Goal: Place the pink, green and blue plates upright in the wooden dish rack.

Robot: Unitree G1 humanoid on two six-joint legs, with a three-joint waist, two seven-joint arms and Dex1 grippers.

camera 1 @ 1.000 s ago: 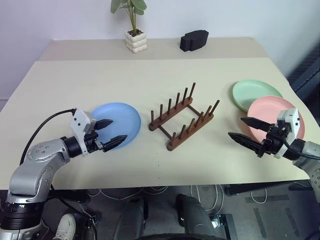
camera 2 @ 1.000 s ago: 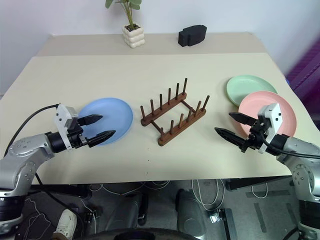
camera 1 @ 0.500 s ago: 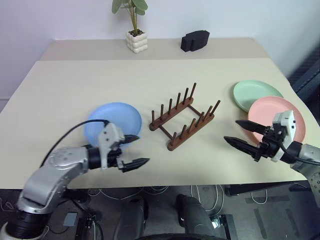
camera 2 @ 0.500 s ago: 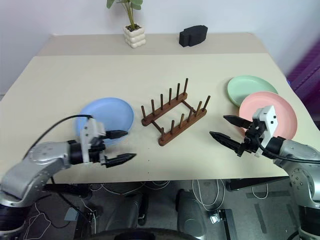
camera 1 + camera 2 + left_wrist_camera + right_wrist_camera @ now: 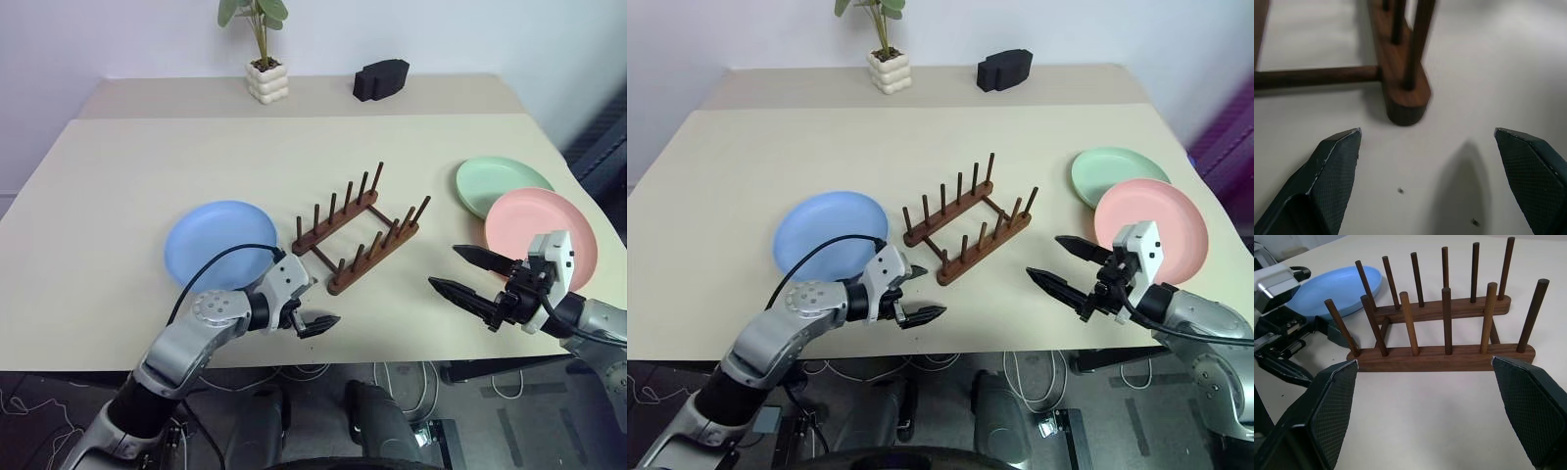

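My left pincer (image 5: 312, 306) sits low in the frame, left of centre, its two black fingers spread apart with nothing between them. One fingertip shows clearly as a dark point over the counter (image 5: 147, 166); the other is tucked behind the white wrist block in the left eye view, but its dark tip shows past the block in the right eye view. In my left wrist view both fingers rise wide apart, and just beyond them lies the rounded near end of one rail of the wooden dish rack (image 5: 359, 235), with a crossbar running off to the side; the rest of the rack is cut off there.

The rack stands at the centre of the frame, angled, its pegs upright and bare. The blue plate (image 5: 217, 245) lies flat to the left of it, its near rim partly covered by my left arm and cable. My right pincer (image 5: 472, 277) hangs at the lower right, fingers spread and empty, pointing toward the rack. Behind it the pink plate (image 5: 537, 220) lies flat, its lower edge hidden by my wrist, and it overlaps the near edge of the green plate (image 5: 500, 181) at the upper right.

At the far edge stand a potted plant (image 5: 263, 59), its leaves cut off by the frame top, and a black object (image 5: 380, 78) whose nature I cannot tell.
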